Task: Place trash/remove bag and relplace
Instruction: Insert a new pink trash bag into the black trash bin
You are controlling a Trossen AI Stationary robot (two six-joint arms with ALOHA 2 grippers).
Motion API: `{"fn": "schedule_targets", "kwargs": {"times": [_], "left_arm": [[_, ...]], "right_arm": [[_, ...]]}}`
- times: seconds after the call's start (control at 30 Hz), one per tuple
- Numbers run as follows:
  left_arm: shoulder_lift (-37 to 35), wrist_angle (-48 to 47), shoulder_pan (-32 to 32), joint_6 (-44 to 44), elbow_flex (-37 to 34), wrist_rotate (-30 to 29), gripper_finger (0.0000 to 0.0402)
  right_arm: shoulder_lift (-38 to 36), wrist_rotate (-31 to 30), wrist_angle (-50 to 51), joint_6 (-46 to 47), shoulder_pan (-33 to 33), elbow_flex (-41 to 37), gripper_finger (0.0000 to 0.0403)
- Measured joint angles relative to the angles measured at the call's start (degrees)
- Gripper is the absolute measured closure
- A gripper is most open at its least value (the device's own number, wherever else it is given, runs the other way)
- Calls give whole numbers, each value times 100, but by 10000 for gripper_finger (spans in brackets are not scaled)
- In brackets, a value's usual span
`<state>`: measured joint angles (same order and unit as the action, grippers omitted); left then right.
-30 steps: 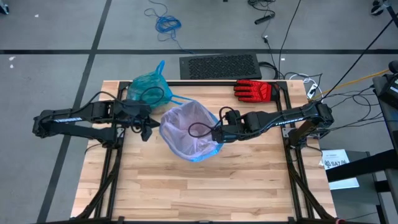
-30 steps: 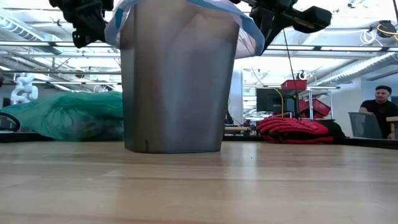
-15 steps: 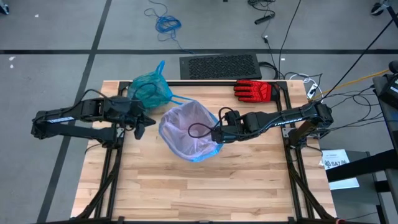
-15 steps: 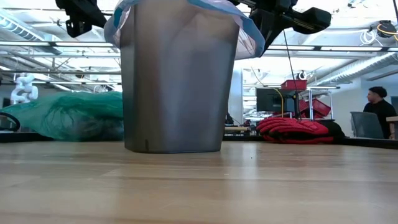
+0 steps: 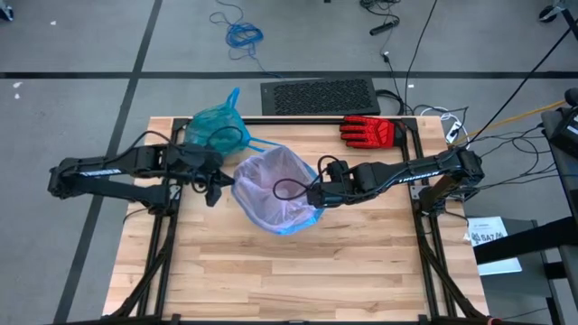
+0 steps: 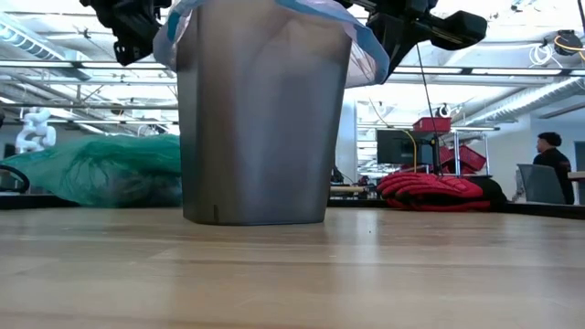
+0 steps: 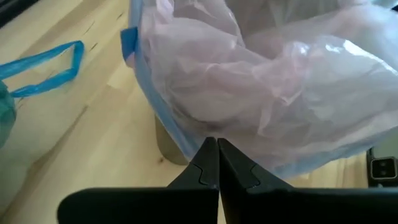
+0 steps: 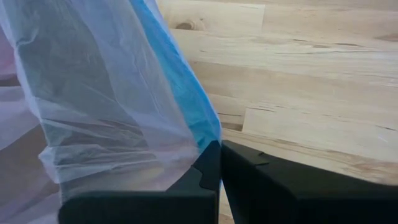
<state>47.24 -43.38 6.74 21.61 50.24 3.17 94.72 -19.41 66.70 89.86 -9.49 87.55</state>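
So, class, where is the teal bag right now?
In the high view the teal bag lies at the table's far left, just behind the left arm and beside the bin.

Both arms [image 5: 117, 170] [image 5: 406, 171] reach inward, fingers [image 7: 208, 165] [image 8: 211, 165] pressed together.

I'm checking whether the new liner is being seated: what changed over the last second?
The left gripper, shut, pulled back from the pink bag on the bin, then returned to its rim. The right gripper stayed shut at the bag's blue edge. The teal bag and red glove did not move.
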Motion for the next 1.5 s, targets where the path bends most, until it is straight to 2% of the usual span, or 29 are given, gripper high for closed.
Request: {"fn": "schedule_targets", "kwargs": {"times": [0.37,0.73,0.97,1.17,1.37,1.5], "left_arm": [[112,194,-10,43,-674,-16,402],[107,453,-7,45,-761,-45,402],[107,554,-7,50,-761,-169,402],[107,545,-7,52,-761,-169,402],[107,524,-7,52,-761,-176,402],[103,513,-7,95,-761,-179,402]], "right_arm": [[-2,-21,-190,99,2,-259,403],[-17,-78,-790,115,39,-702,403],[-239,-281,-628,1,8,-615,402],[-597,-265,-374,-656,-52,-423,384],[-895,-266,-25,-912,-75,-310,357],[-944,-127,-251,-1094,-75,-304,347]]}}
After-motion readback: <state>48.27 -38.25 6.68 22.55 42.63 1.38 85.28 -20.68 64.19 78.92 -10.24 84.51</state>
